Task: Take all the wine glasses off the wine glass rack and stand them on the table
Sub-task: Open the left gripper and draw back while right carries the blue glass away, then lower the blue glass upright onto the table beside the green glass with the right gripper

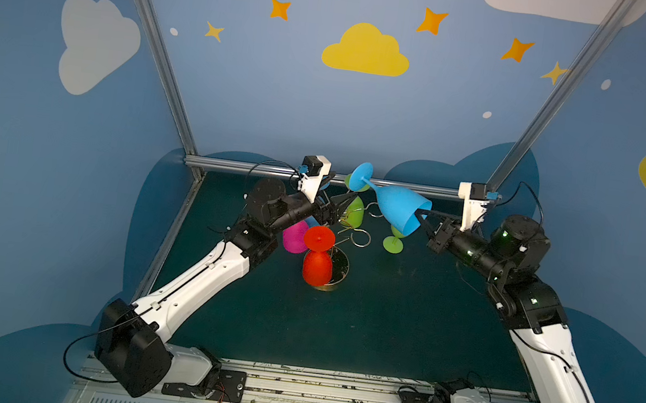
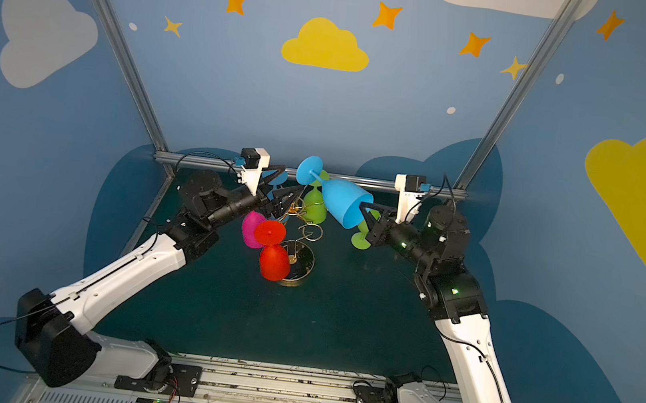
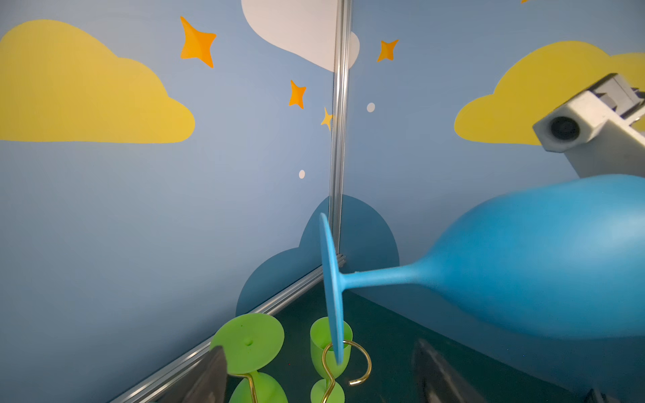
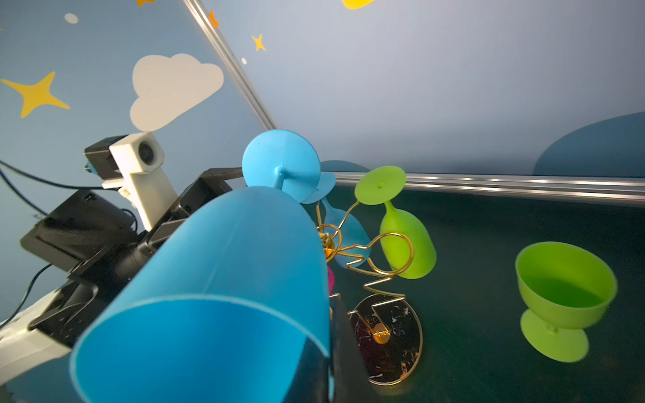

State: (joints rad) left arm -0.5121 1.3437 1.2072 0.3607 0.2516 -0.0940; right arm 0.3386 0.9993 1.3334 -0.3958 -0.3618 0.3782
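A blue wine glass (image 1: 395,209) (image 2: 344,205) (image 3: 523,261) (image 4: 227,279) hangs tilted almost sideways in the air, its foot towards the back wall. My right gripper (image 1: 422,214) (image 2: 362,206) (image 4: 330,349) is shut on its rim, one finger inside the bowl and one outside. The gold wire wine glass rack (image 1: 341,263) (image 2: 301,258) (image 4: 384,335) stands below and to the left of the glass. My left gripper (image 1: 334,202) (image 2: 280,191) (image 3: 321,370) is open just left of the rack's top, with nothing between its fingers. An empty gold loop (image 3: 363,363) lies ahead of it.
On the rack hang a red glass (image 1: 317,266), a pink glass (image 1: 294,236), a green glass (image 1: 353,210) (image 4: 406,240) and another blue glass (image 4: 349,230). A green glass (image 1: 393,242) (image 4: 562,296) stands upright on the dark table right of the rack. A metal rail (image 1: 316,175) runs along the back.
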